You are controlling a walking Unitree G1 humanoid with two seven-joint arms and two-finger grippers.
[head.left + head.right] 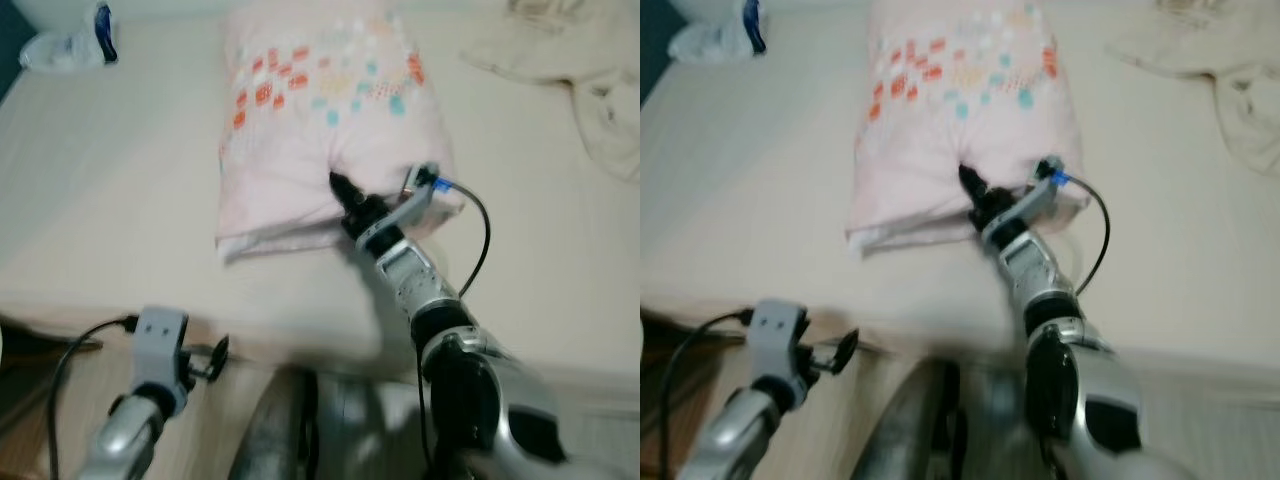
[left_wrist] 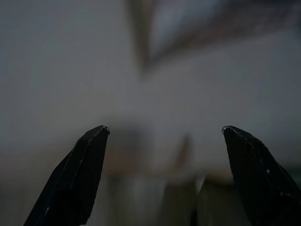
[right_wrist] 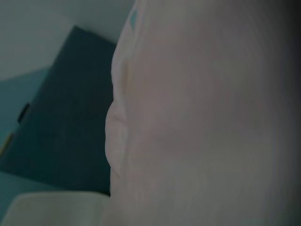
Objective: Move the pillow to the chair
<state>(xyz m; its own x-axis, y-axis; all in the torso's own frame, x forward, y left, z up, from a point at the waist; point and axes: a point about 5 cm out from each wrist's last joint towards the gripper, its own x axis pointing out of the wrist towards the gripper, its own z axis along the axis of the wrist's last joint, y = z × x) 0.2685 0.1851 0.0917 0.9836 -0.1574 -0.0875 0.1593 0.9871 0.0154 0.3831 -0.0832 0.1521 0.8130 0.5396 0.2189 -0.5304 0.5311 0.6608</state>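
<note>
- The bed (image 1: 120,200) spreads wide and pale across the head views; its near edge runs just in front of the robot, with bare sheet to the left of the pillow and a crumpled cream blanket (image 1: 590,90) heaped at the far right; no chair can be made out here, so the carry likely means turning away from the bed.
- The pillow (image 1: 320,110), pink with orange and teal squares, lies flat near the middle of the bed, its near end toward the robot; the right wrist view is close up against its soft pale cloth, with a dark panel behind.
- The right gripper (image 1: 345,195) reaches out over the mattress and presses into the pillow's near end, the cloth puckered around the black fingers; whether they are pinching cloth or merely buried in it cannot be told; the risk is a shallow bite on the cover alone, which could slip once the pillow's weight hangs from it.
- The left gripper (image 2: 164,134) moves low beside the bed's near edge, its fingers spread apart with nothing between them; if the pillow sags on a one-handed lift, it may drag over that edge.
- A white and blue bundle (image 1: 70,45) sits at the far left corner, well apart from the pillow.
</note>
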